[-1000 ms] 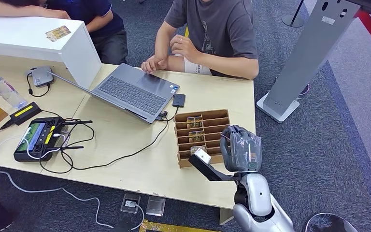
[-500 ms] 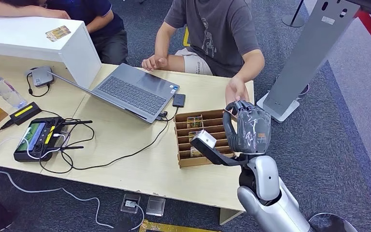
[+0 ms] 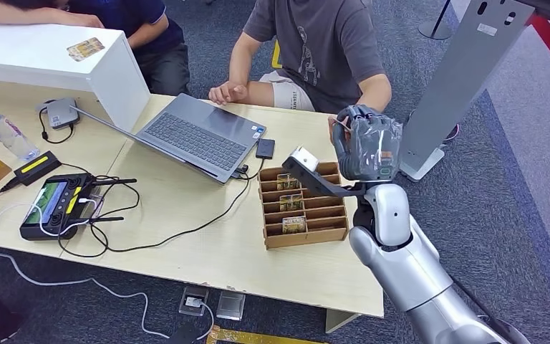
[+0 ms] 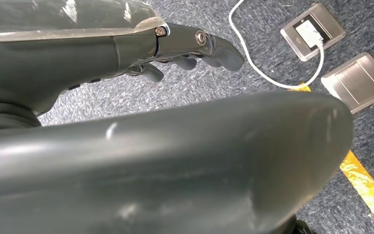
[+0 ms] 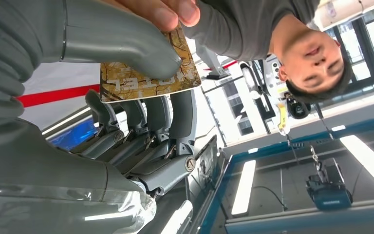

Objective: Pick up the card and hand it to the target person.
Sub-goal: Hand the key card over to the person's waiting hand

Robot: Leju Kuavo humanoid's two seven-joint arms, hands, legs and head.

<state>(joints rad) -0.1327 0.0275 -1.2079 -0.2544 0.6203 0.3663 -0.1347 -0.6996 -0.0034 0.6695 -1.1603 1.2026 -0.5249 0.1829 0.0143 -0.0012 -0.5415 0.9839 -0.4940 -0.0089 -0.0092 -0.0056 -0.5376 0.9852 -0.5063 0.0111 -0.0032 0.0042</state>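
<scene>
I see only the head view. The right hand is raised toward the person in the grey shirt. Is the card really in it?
Observer: Yes. The right wrist view shows the right hand pinching a brown-gold patterned card between thumb and fingers.
Operator: Does the person touch the card?
Observer: Yes, the person's fingertips grip its far edge.
Operator: And the left hand?
Observer: The left hand hangs above grey carpet, holding nothing.

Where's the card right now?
The card is pinched in the right hand, raised beyond the wooden organizer at the table's far right. In the right wrist view the person's fingers already touch its edge.
</scene>
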